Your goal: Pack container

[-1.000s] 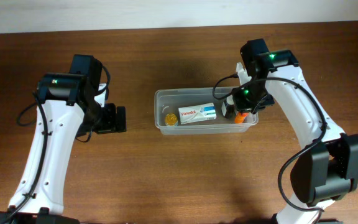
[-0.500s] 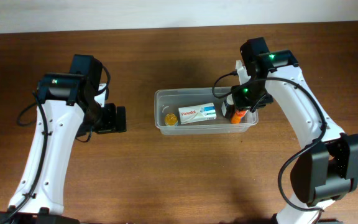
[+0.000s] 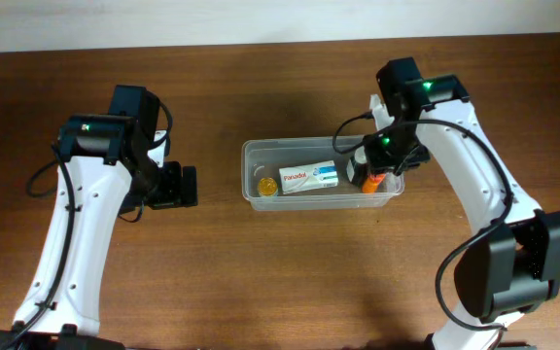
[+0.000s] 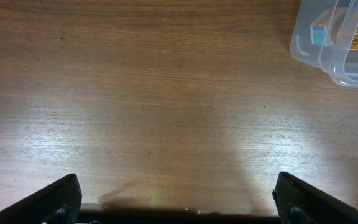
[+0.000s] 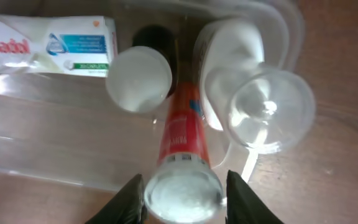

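**Overhead view.** The long rectangular clear plastic container [image 3: 251, 146] lies mid-table on the brown wooden table [image 3: 261, 272], between the two arms. It holds a small round yellow object [image 3: 265, 185] at its left end and a flat white cardboard medicine box [image 3: 307, 178] in the middle. An orange-red tube [image 3: 374, 182] stands among bottles at its right end, where the right gripper [image 3: 377, 165] hangs directly above. The left gripper [image 3: 185, 185] waits well apart to the left, holding nothing. We judge the step in hand to be the setting-down of the tube, with the packing far along. **Left wrist view.** The left gripper's fingers [image 4: 55, 199] stand wide apart over bare wood, and only the container's rounded corner shows at upper right. This confirms a spread that the overhead view merely suggests. **Right wrist view.** Here alone we see the crowding at the right end. The tube points its white cap at the camera, lodged between a dark bottle with a white cap [image 5: 138, 78] and a white bottle with a clear domed cap [image 5: 266, 106]. The right gripper's fingers [image 5: 132, 199] flank the tube's cap closely, but we cannot tell whether they press it or stand just clear. The next move, in our judgement, calls for a fuller parting of the fingers and a straight lift. The neighbouring bottles stand close against the tube, and a sideways drag could topple them.
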{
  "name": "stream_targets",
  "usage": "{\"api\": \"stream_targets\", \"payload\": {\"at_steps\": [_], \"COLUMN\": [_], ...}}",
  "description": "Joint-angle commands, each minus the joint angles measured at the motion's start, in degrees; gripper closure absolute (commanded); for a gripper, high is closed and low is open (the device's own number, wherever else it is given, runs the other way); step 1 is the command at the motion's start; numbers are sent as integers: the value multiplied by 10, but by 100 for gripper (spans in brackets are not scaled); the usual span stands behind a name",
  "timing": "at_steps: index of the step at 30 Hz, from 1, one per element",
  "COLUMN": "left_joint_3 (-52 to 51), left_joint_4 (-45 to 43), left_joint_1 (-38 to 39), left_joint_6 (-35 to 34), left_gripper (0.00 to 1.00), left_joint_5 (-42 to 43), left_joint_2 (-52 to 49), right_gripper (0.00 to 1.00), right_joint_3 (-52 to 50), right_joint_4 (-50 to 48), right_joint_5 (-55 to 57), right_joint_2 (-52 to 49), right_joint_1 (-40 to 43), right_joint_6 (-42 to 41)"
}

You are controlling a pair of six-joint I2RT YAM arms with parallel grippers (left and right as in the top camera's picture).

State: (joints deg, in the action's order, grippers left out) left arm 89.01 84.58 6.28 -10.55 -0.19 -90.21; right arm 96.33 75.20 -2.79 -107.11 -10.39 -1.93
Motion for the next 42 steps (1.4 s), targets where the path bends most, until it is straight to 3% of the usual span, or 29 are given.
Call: {"api": "stream_targets", "payload": {"at_steps": [1,13,15,18,21,24,29,33,42], "left_joint_3": [-2,-2,-2,-2,-2,-2,-2,-2,-2], "left_joint_4": [0,0,0,0,0,0,0,0,0], "left_joint_1": [-1,-1,-1,-1,-1,-1,-1,-1,-1], "left_joint_6": [-7,-7,-7,-7,-7,-7,-7,-7,-7], "left_gripper": [1,1,0,1,1,1,1,1,0], "left_joint_5": [4,4,4,4,4,4,4,4,4], "left_joint_2": [8,8,8,8,8,8,8,8,8], "right_gripper": [65,59,52,51,48,21,2,2,2], "right_joint_3": [45,299,302,297,261,191,61,-21,-207], "right_joint_4": [14,222,221,222,222,221,219,196,69], "right_joint_5": [3,45,50,48,46,49,113,173,152], "right_joint_2": [7,18,47,92,155,236,367,447,576], "right_joint_1": [-5,-4,-3,-4,-4,-4,-4,-4,-4], "right_joint_6": [-4,-5,-5,-21,-31,-32,-101,-158,-160]}}
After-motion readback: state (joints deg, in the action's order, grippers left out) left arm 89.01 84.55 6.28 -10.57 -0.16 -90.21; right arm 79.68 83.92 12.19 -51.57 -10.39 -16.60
